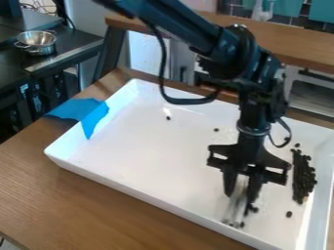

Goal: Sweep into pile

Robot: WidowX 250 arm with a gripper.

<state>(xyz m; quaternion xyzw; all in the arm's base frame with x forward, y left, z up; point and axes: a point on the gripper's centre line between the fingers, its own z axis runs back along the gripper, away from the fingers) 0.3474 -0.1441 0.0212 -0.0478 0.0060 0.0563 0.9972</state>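
Gripper (pixel 239 197), clamped on a blurred sweeping tool (pixel 235 205) at five o'clock in the white tray (pixel 143 161), seemed mid-gathering, with black beans (pixel 302 176) mostly piled at four o'clock and nearby strays (pixel 253 209) likely needing a push toward them.

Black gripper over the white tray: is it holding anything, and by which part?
The gripper seems to hold a pale, slender tool by its upper end, the lower end pointing down into the tray. I can't tell what tool.
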